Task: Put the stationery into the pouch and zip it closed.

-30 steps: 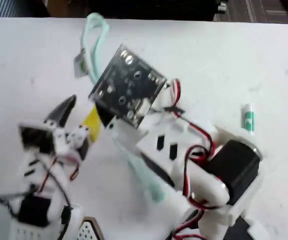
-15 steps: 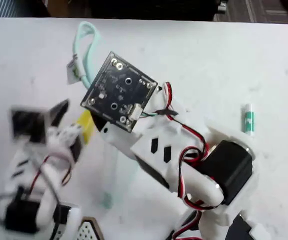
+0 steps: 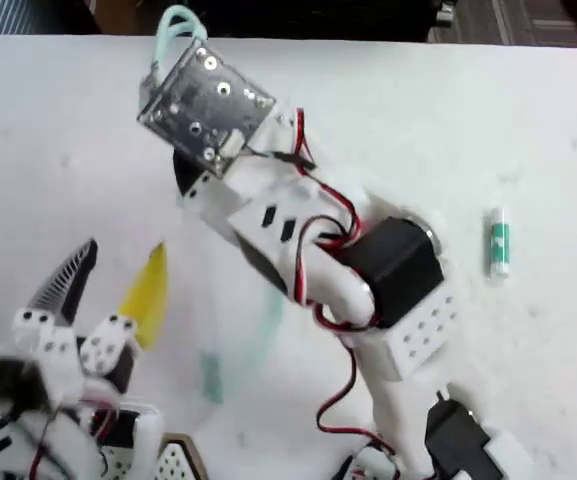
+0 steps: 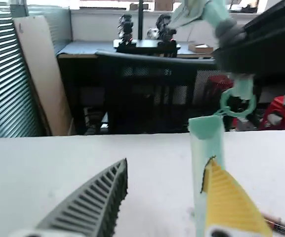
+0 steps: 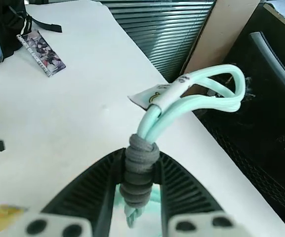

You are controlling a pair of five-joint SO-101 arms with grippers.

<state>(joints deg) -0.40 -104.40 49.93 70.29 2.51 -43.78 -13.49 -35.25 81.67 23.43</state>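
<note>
On pouch loop point(image 5: 201, 103), illegible white tag point(image 5: 149, 97)

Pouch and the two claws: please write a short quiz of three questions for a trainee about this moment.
1. True or false: the right claw is shut on the mint cord of the pouch.
2. Which claw is open? A) the left claw B) the right claw C) both
3. Fill in the blank: the green and white stick lies on the ___.
Key: 1 true; 2 A; 3 table.
</note>
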